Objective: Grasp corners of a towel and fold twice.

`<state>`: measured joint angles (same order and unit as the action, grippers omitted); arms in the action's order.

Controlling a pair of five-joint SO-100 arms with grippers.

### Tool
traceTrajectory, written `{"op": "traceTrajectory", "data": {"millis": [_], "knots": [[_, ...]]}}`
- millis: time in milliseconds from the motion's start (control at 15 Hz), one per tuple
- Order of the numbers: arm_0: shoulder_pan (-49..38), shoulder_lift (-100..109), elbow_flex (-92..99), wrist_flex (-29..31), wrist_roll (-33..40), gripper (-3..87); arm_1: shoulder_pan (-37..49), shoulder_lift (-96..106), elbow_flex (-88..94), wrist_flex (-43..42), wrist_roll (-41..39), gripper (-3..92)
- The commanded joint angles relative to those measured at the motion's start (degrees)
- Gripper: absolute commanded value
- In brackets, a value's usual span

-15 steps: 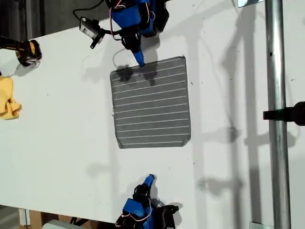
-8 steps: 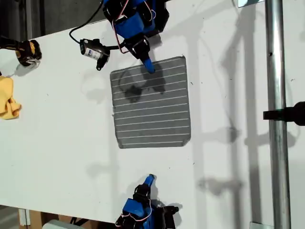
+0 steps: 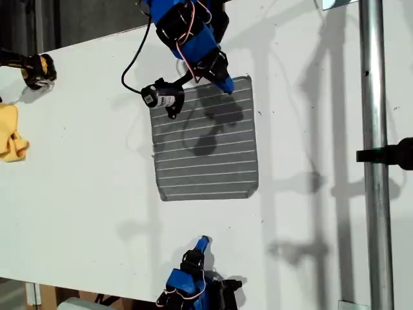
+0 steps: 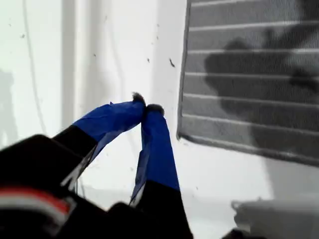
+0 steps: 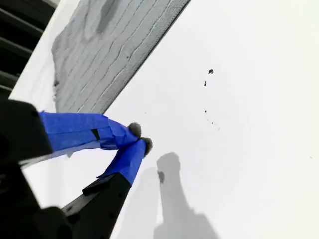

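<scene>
Table (image 3: 84,181): white, seen from above.

Towel (image 3: 205,145): 1, grey with thin white stripes, lying flat and unfolded mid-table, all 4 corners down. An arm's shadow falls across its upper half in the exterior view.

My first gripper (image 3: 227,88): blue-taped tips pressed together with nothing between them, at the towel's upper edge in the exterior view, near the upper-right corner (image 3: 247,79). Whether it touches the cloth I cannot tell.

My second gripper (image 3: 204,241): tips together, empty, over bare table, well apart from the towel's lower edge in the exterior view.

Yellow cloth (image 3: 10,139): 1, crumpled, at the exterior view's left edge.
</scene>
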<state>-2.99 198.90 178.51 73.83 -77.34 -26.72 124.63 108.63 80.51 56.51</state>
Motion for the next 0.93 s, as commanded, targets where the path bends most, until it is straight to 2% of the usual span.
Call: {"op": "traceTrajectory", "data": {"millis": [0, 133, 400, 667, 867], "knots": [[0.09, 0.09, 0.26, 0.0, -0.35, -1.7, -0.88, 3.78, -1.32, 4.83, 1.05, -0.1], [0.7, 0.09, 0.26, 0.0, -0.7, -1.7, -1.67, 7.56, 2.46, 5.45, 3.25, 17.0], [1.49, 0.09, 0.26, 0.0, -0.97, -1.7, -2.72, -0.62, 4.31, 6.68, 5.45, 29.5], [3.43, 0.09, 0.26, 0.0, -2.29, -1.7, -3.25, -1.67, 13.1, 4.57, 10.99, 31.7], [4.22, 0.09, 0.26, 0.0, -3.08, -1.7, -4.75, -3.43, 19.6, -1.93, 13.62, 31.6]]}}
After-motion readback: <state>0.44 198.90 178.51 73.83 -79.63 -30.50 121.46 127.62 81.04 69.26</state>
